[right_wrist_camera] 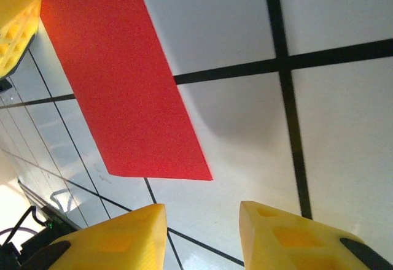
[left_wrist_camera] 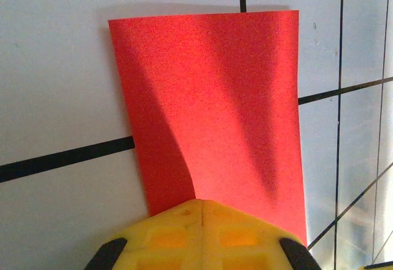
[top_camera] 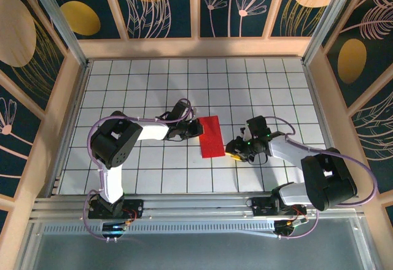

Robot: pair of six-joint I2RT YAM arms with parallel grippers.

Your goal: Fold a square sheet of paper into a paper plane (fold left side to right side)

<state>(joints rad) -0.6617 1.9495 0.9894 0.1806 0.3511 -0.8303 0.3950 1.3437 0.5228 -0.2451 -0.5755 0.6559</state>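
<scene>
"What is the table [top_camera: 153,86] like?"

"It is white. Thin black lines [right_wrist_camera: 293,153] cut it into lots of squares."

"Is anything lying on it?"

"Yes, one red sheet of paper [top_camera: 210,136], near the middle."

"How does it lie?"

"It is longer than it is wide. It sits a bit slanted, across some of the lines."

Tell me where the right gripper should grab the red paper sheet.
Grip the thin red paper sheet by its right long edge, low from the right: it lies flat, that edge faces the open right gripper, and the shut left gripper occupies the left edge.
</scene>
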